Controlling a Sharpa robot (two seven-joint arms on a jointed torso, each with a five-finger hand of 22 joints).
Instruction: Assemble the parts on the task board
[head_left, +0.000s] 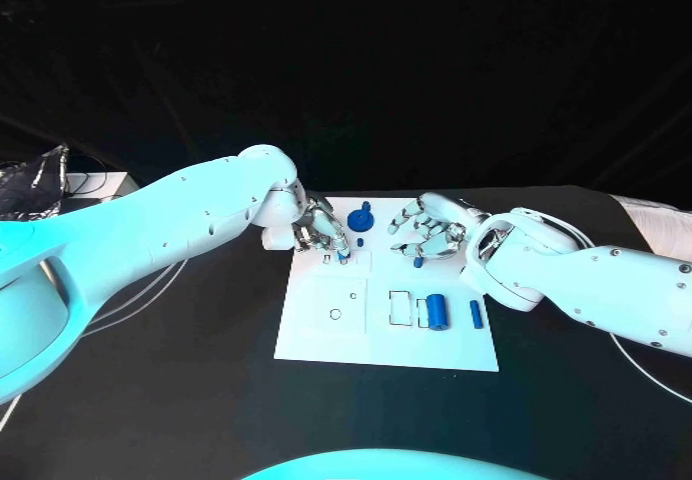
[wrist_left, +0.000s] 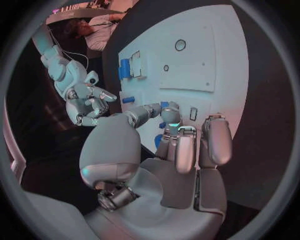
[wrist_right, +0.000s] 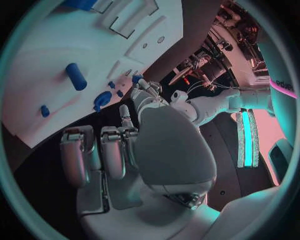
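The white task board (head_left: 325, 340) lies mid-table. My left hand (head_left: 320, 232) is over its far left corner, thumb and a finger pinching a small blue part (wrist_left: 164, 105), also seen as a small blue part (wrist_right: 136, 78) at the fingertips. My right hand (head_left: 428, 228) hovers over the board's far right area, fingers apart and holding nothing. Between the hands lies a blue knob-shaped part (head_left: 361, 215). A small blue peg (head_left: 418, 263) sits just below the right hand. A blue cylinder (head_left: 440, 312) and a thin blue bar (head_left: 476, 312) lie in the board's near right part.
Empty recesses and a small round hole (head_left: 336, 314) mark the board's near left half. Black table surrounds the board. Cables (head_left: 101, 185) and a crumpled grey thing (head_left: 36, 180) lie at the far left; a white bundle (head_left: 656, 220) is at the far right.
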